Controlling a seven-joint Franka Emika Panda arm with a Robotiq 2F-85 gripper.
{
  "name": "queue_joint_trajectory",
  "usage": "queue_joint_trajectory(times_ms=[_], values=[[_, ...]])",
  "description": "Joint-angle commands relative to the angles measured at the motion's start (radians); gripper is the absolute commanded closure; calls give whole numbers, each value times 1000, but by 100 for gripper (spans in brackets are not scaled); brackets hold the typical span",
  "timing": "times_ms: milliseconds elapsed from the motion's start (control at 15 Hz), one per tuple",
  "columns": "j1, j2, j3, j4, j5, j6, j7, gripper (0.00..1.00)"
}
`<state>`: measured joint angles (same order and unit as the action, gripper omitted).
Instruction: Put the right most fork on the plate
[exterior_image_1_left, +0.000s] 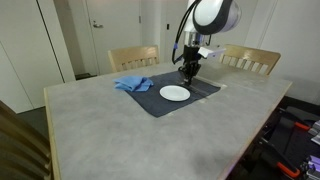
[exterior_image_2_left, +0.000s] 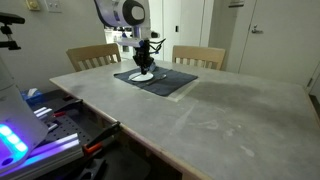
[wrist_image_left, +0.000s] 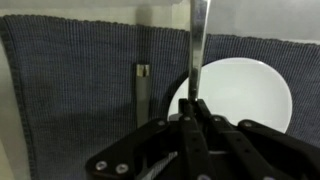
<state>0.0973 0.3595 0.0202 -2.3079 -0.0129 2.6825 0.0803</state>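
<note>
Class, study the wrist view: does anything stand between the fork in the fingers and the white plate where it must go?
Nothing visible does. The fork, gripped by the gripper, overlaps the edge of the plate, whose surface is bare. Another utensil lies on the placemat beside the plate, apart from it.

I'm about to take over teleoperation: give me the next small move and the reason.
Probably shift the end effector sideways toward the middle of the plate before releasing. In the wrist view it appears shut on the fork, which lines up with the plate's edge, not its centre.
</note>
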Motion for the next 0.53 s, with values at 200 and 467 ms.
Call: queue_joint_trajectory(times_ms=[200,467], values=[[3,11,33,-52,5,10,-20,98],[4,43,44,-43,6,81,-26,98]])
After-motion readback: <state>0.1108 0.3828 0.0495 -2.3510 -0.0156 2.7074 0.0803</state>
